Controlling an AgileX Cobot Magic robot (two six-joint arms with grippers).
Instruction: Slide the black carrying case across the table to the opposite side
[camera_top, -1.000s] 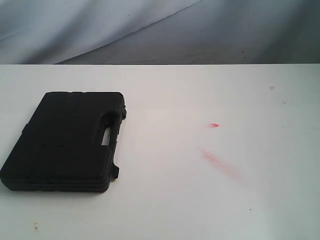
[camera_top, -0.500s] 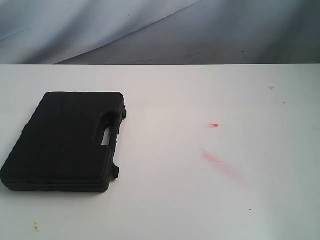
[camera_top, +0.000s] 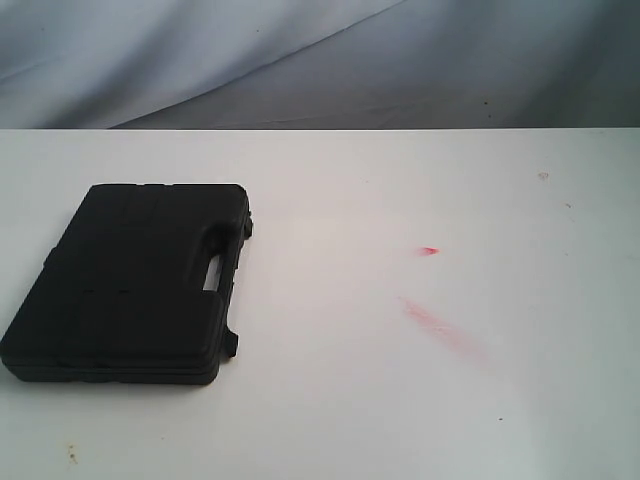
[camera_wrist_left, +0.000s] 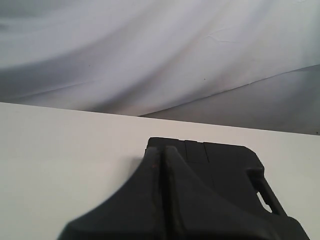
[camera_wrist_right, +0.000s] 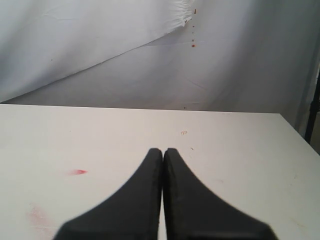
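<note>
Black case (camera_top: 130, 285) flat on white table (camera_top: 400, 420), lid up, close to the left edge and nearer the front-left corner than the rear edge, as seen in the exterior view. Slot-shaped handle cut-out (camera_top: 213, 272) on the side turned toward the middle of the table; long sides slightly skewed to the table's edges. Short red mark (camera_top: 428, 250) and longer faint red smear (camera_top: 440, 325) on the bare right half, well apart from the case; a few dark specks toward the right edge and the front-left corner. Grey-white cloth backdrop (camera_top: 300, 60) beyond the rear edge. Neither arm visible in the exterior view. Left gripper (camera_wrist_left: 161, 152) with fingers pressed together, nothing between them, tips lined up with one corner of the case in the left wrist view; contact with the lid not discernible. Right gripper (camera_wrist_right: 163, 151) likewise closed and empty, over bare tabletop, the short red mark off to one side of it and the right edge of the table to the other.
</note>
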